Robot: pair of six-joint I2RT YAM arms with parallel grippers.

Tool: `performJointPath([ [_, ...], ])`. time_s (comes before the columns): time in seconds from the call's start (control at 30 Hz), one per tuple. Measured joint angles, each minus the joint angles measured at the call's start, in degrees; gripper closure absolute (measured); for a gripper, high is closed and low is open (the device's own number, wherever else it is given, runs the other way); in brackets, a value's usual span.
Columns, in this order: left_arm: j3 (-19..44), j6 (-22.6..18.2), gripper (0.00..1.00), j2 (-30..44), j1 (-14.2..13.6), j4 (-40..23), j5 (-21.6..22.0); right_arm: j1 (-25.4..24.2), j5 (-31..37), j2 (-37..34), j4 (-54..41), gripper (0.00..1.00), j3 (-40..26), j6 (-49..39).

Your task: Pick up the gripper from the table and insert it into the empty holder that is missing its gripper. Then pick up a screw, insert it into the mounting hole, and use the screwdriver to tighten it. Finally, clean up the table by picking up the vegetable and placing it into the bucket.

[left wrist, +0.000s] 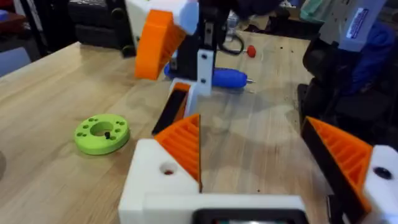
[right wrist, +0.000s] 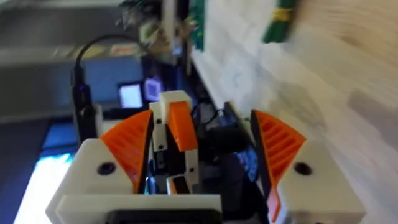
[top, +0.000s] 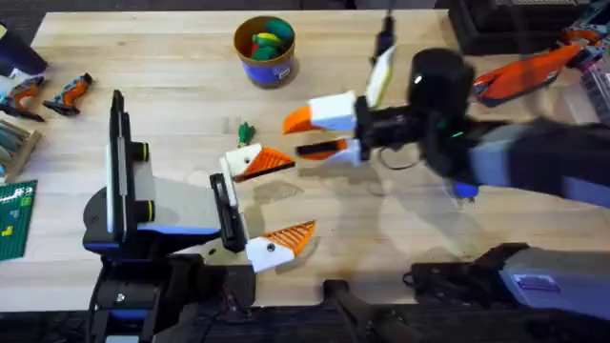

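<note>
Overhead view: the right claw (top: 294,135) reaches across the table (top: 143,67), tip to tip with the left claw (top: 291,195)
Right claw: fingers well apart; it seems to hold nothing
Left claw: spread wide; empty
Wedge: an orange wedge (top: 267,162) sits in a white bracket (top: 232,164) of the left claw, just ahead of the right claw's tips; the other bracket carries one too, so I cannot tell which was the bare one
Done, by my reading: wedge fitted
Left: screw, tightening, tidying
Screw: a small dark one, probably, on the green disc (left wrist: 101,132), off to the left claw's side
Screwdriver: blue (left wrist: 229,78); flat on the table behind the right claw
Vegetable: (top: 246,132) on the table near the right claw's tips
Tub: (top: 272,69) well apart from both claws; toys already inside
</note>
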State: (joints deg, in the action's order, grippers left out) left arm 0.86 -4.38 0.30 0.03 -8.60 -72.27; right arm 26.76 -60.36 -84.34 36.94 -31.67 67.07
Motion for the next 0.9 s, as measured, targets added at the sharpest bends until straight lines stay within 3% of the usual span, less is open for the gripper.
performJointPath([
  [0.1, 0.0, 0.0, 0.016, 0.0, 0.0, 0.0, 0.0, -4.1, 2.9, 6.8, -21.9, 0.165, -3.4, -9.9],
  [0.23, 0.0, 0.0, 0.016, 0.0, 0.0, 0.0, 0.0, -8.6, 9.6, 12.7, -48.9, 0.163, -12.9, -24.3],
  [0.37, 0.0, 0.0, 0.015, 0.0, 0.0, 0.0, 0.0, -10.1, 18.3, 13.9, -66.8, 0.163, -24.4, -36.0],
  [0.63, 0.0, 0.0, 0.015, 0.0, 0.0, 0.0, 0.0, -6.8, 37.3, 7.6, -86.7, 0.163, -42.1, -49.6],
  [0.7, 0.0, 0.0, 0.015, 0.0, 0.0, 0.0, 0.0, -0.4, 51.2, -2.2, -94.3, 0.167, -52.1, -55.0],
  [0.9, 0.0, 0.0, 0.015, 0.0, 0.0, 0.0, 0.0, 6.1, 61.8, -10.5, -95.6, 0.173, -58.7, -57.9],
])
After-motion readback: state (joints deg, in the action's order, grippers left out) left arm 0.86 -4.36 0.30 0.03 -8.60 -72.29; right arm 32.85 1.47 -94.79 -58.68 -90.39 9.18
